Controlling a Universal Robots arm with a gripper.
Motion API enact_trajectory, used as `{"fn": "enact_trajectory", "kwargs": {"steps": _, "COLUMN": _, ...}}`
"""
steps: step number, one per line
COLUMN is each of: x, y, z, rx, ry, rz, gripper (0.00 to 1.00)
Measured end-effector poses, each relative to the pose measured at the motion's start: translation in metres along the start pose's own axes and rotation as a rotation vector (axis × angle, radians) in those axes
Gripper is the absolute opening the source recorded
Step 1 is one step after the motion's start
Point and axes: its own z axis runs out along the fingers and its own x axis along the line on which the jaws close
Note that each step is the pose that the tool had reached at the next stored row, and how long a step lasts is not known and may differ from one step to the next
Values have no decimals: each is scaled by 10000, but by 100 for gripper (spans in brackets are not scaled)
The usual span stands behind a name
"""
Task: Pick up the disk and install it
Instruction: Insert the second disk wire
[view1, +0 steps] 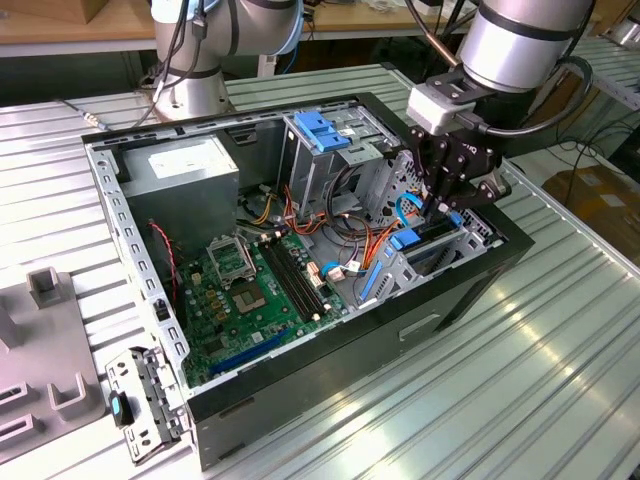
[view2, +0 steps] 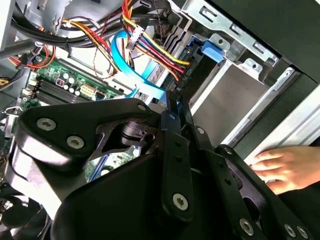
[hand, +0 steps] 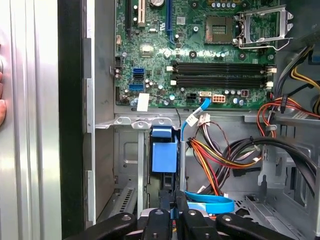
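On the near bench (view1: 520, 400), at the exterior view's left, a grey fixture block (view1: 45, 340) lies flat. A loose metal bracket (view1: 140, 405) with a blue clip sits just beside it.

Next back is the open PC case (view1: 330, 360), lying on its side with the side panel off. The motherboard (view1: 250, 290) covers part of the case floor. Its CPU socket (view1: 228, 258) has no chip or cooler and its 4 RAM slots (view1: 295, 280) are bare.

At the case's end toward the exterior view's right, the disk (view1: 432, 234) stands on edge in the lower drive cage (view1: 400, 270). Its blue rail (hand: 164, 156) faces up in the first wrist view.

1 hand (view1: 440, 208) hangs straight down over that cage. Its fingers are pinched narrow on the disk's upper edge, and blue shows between the tips (hand: 173, 215). Whether the disk is fully seated, I can't tell.

A blue SATA cable (view2: 125, 55) and red/yellow power leads (view2: 155, 47) run just beside the cage. A person's fingers (view2: 272, 167) rest on the bench beside the case.

Further back, a blue bracket (view1: 322, 130) sits atop the upper metal cage. The grey power supply (view1: 185, 175) sits in the far corner. The arm base (view1: 195, 60) stands behind the case.
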Motion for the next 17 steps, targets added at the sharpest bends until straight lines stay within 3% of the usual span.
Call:
{"fn": "enact_trajectory", "kwargs": {"steps": 4, "x": 3, "y": 4, "z": 13, "rx": 66, "ry": -90, "rz": 16, "gripper": 16}}
{"fn": "enact_trajectory", "kwargs": {"steps": 10, "x": 25, "y": 7, "z": 39, "rx": 81, "ry": -208, "rz": 69, "gripper": 16}}
{"fn": "enact_trajectory", "kwargs": {"steps": 14, "x": 53, "y": 8, "z": 49, "rx": 86, "ry": -409, "rz": 86, "gripper": 16}}
{"fn": "enact_trajectory", "kwargs": {"steps": 17, "x": 79, "y": 9, "z": 59, "rx": 86, "ry": -425, "rz": 86, "gripper": 16}}
